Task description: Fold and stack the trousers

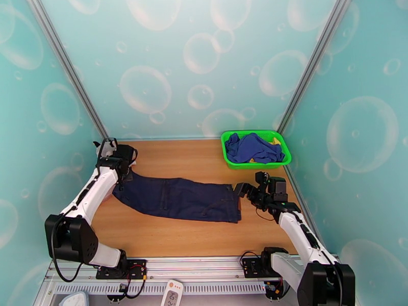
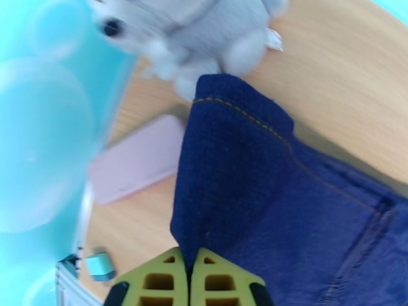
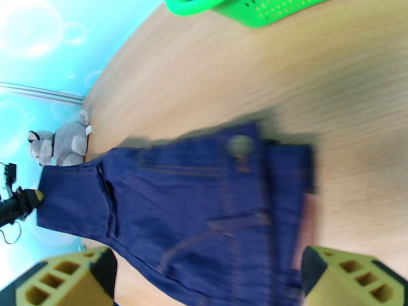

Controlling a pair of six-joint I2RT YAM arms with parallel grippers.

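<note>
The wooden table (image 1: 199, 240) carries the dark navy trousers (image 1: 178, 200), stretched flat across its middle. The left gripper (image 2: 188, 263) is pinched closed on their leg-end edge. The right gripper (image 3: 206, 269) gapes wide above the waist, empty.

Two white-and-black robot arms with yellow-green fingertips.

The left arm (image 1: 96, 192) and the right arm (image 1: 299, 232) share the same build. Glossy white link shells sit between bulky black joint housings, thin black cables loop beside the joints, and each arm stands on a flat black base plate (image 1: 124, 272) (small red and yellow connectors show near them). The left jaws end in yellow-green plastic fingers (image 2: 158, 279) moulded with rectangular cut-outs and black outer corners, and the right jaws' fingers (image 3: 61, 284) match.
</note>
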